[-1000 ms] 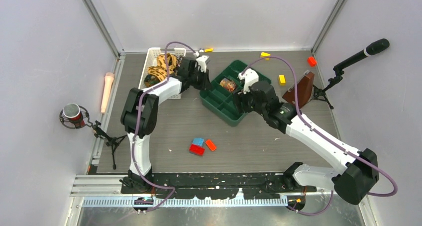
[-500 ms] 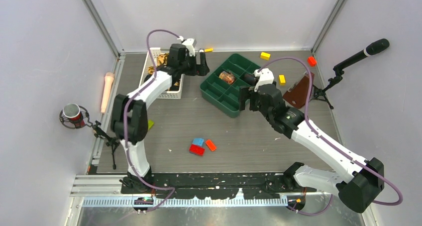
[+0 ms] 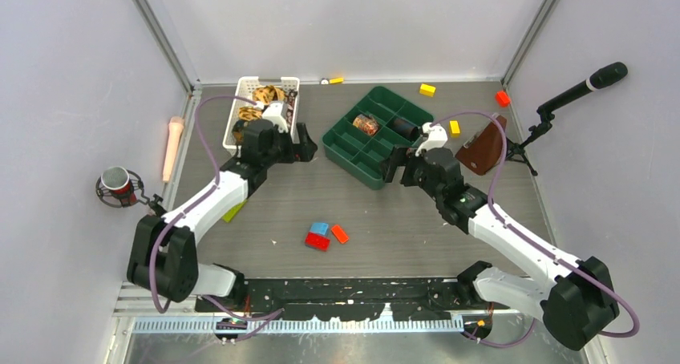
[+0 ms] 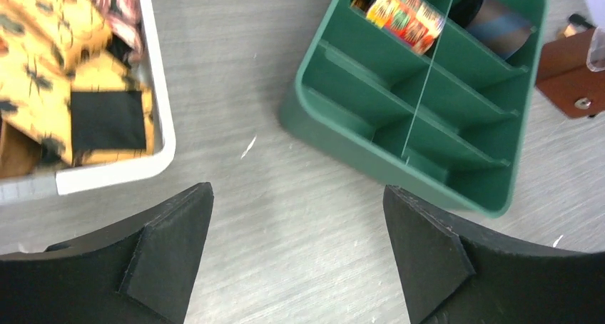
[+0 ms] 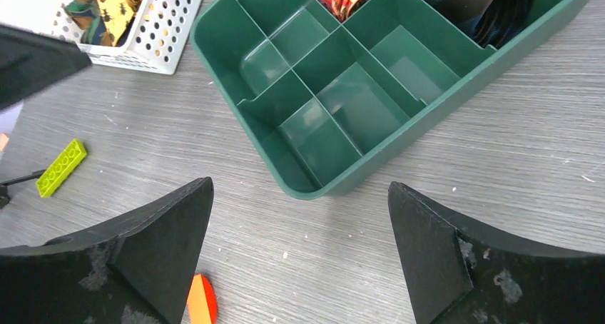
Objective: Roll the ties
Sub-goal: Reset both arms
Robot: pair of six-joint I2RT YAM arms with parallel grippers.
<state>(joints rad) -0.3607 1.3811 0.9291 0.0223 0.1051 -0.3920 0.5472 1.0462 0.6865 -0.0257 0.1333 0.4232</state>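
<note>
Left gripper [image 4: 296, 199] was spread wide, nothing between the fingers, hanging over bare bench [image 4: 271, 267] in the gap between the white basket [image 4: 160, 103] and the green tray [image 4: 357, 160], a bit nearer than both. Right gripper [image 5: 300, 192] was also wide open and empty, over the bench just beside the near corner of the tray, not touching it.

Loose ties [image 4: 43, 60], yellow-orange with dark marks, lay bunched in the basket at far left, unrolled, a folded end with a black patch against the basket's near right wall. Some red patterned fabric showed at the far end of the pile; could not tell how many ties were in there.

The tray sat turned at an angle, right of the basket and apart from it. Patterned rolled tie [image 4: 407, 13], red, yellow and orange, lay on its side in a far compartment. Dark rolled tie [image 4: 492, 24] with blue stripes lay in the neighbouring far compartment to its right. The other compartments in view held nothing.

A brown leather-like piece [image 4: 574, 74] stood tilted just right of the tray. A lime green brick [image 5: 60, 168] lay on the bench near the left arm. Blue [image 3: 319, 228], red [image 3: 317, 240] and orange [image 3: 340, 233] blocks were clustered at near centre, well apart from the tray.
</note>
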